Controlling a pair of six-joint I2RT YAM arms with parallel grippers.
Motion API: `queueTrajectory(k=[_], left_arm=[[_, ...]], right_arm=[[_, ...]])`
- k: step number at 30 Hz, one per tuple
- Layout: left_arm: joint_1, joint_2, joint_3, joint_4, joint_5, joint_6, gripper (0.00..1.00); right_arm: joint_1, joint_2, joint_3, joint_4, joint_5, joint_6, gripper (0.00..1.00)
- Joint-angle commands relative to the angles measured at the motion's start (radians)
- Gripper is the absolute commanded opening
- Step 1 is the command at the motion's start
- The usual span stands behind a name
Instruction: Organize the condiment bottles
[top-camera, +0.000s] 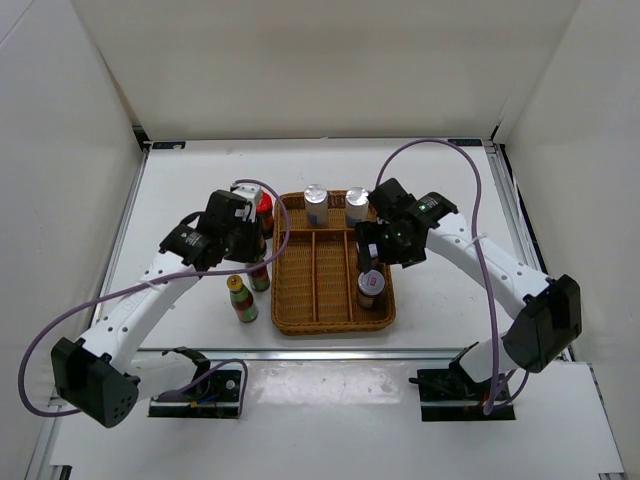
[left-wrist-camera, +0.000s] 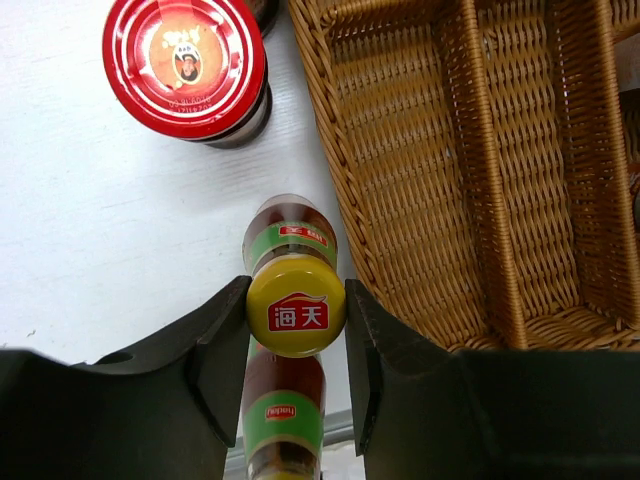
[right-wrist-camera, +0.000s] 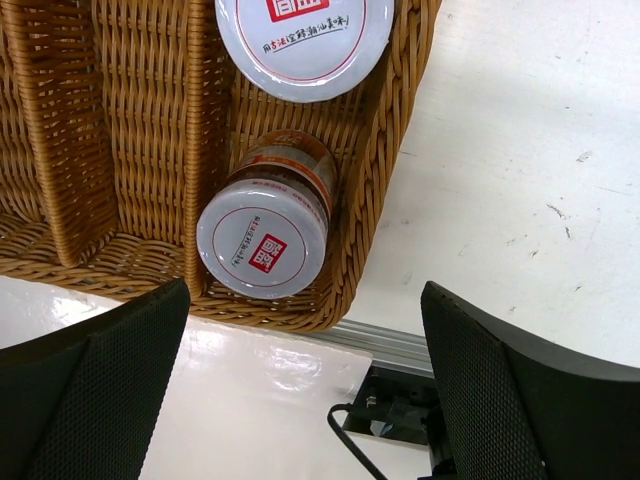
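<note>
While the left gripper (left-wrist-camera: 296, 322) is clamped on the cap of a slim yellow-capped bottle (left-wrist-camera: 289, 238), one finger on each side, that bottle stands upright just left of the wicker tray (left-wrist-camera: 450, 150). Only a thin strip of white table (top-camera: 180, 200) shows between its label and the tray's left rim. Whether its base rests on the table I cannot tell.

A second yellow-capped bottle (top-camera: 240, 298) stands close by, farther left of the tray's front left corner. A red-capped jar (left-wrist-camera: 187, 65) stands near the tray's back left corner, apart from the gripped bottle. Left of these three, bare table runs out to the side rail, the widest open ground on that side of the tray.

Inside the tray, the long left compartments show only wicker floor and low dividers. Two silver-capped shakers (top-camera: 316, 205) stand side by side along the tray's back rim.

A white-lidded jar (right-wrist-camera: 264, 248) stands in the tray's front right corner, close against the right wall and the front rim. The right gripper (right-wrist-camera: 305, 290) hangs above that corner with its fingers spread wide and nothing between them. Right of the tray's right rim lies open white table, and just in front of the tray runs the table's metal edge strip (right-wrist-camera: 400, 345).
</note>
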Motion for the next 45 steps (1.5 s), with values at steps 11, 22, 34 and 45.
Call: queueTrajectory(k=[11, 22, 34, 45], left_arm=[[-0.030, 0.072, 0.417, 0.023, -0.016, 0.002, 0.11], [-0.144, 0.280, 0.593, 0.053, 0.064, -0.016, 0.11], [-0.267, 0.428, 0.583, 0.132, 0.044, -0.047, 0.11], [-0.297, 0.531, 0.572, 0.161, -0.019, -0.075, 0.22]], right_arm=[[-0.012, -0.035, -0.004, -0.012, 0.016, -0.011, 1.00], [-0.021, -0.044, -0.023, -0.012, 0.007, -0.002, 1.00], [-0.049, -0.115, -0.064, -0.046, 0.016, 0.007, 1.00], [-0.049, -0.156, -0.087, -0.076, 0.016, 0.016, 1.00]])
